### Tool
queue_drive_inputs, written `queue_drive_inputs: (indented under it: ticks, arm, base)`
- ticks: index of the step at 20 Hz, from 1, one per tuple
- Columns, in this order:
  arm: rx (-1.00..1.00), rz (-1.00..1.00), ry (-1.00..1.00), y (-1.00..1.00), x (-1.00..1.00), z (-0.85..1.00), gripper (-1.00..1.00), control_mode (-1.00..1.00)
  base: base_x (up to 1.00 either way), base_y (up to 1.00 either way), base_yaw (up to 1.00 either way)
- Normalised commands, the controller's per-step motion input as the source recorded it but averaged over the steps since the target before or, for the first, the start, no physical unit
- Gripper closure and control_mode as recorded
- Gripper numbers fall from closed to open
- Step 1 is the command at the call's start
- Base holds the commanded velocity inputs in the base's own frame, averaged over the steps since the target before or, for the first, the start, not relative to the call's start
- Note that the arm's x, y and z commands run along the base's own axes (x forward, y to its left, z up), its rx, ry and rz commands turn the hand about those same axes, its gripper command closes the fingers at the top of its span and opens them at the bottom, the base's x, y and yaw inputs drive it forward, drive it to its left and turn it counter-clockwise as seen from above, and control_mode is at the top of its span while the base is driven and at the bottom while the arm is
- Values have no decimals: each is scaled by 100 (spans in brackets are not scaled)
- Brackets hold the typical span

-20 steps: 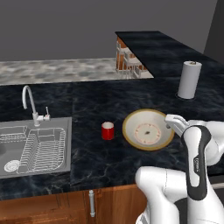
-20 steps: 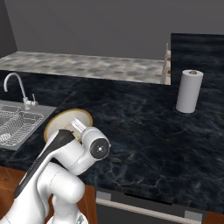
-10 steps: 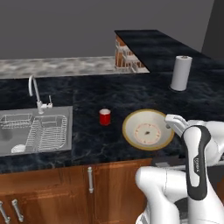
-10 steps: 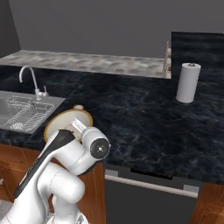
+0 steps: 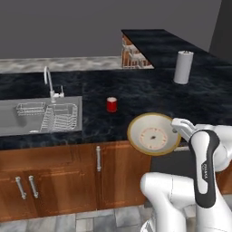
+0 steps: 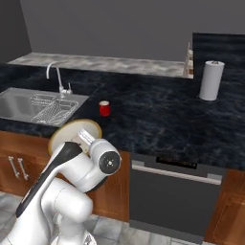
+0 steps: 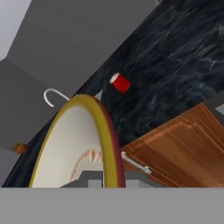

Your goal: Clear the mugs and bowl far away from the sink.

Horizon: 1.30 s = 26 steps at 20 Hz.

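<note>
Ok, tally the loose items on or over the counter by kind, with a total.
Mugs: 1, red mug
Bowls: 1, cream bowl, held at the gripper
Paper towel rolls: 1, paper towel roll
Other items: 1, orange item at the far end of the counter
Total: 4

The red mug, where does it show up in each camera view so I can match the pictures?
Left base view: red mug on the dark counter, centre, right of the sink.
Right base view: left of centre, right of the sink.
Hand view: upper middle, above the bowl rim.
Shared landmark: the faucet.
</note>
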Motion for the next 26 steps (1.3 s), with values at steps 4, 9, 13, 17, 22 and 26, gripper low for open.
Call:
queue_drive_inputs:
  ticks: [4,9,13,17,22,26]
  arm:
    - [0,0,0,0,0,0,100,100]
    - [0,0,0,0,0,0,100,100]
    - [0,0,0,0,0,0,100,100]
    - [0,0,0,0,0,0,100,100]
    - [0,0,0,0,0,0,100,100]
    - [0,0,0,0,0,0,100,100]
  base:
    - [-33,54,7]
    - [-12,68,9]
    - [0,80,14]
    - [-1,94,18]
    - [-9,100,23]
    - [-9,93,30]
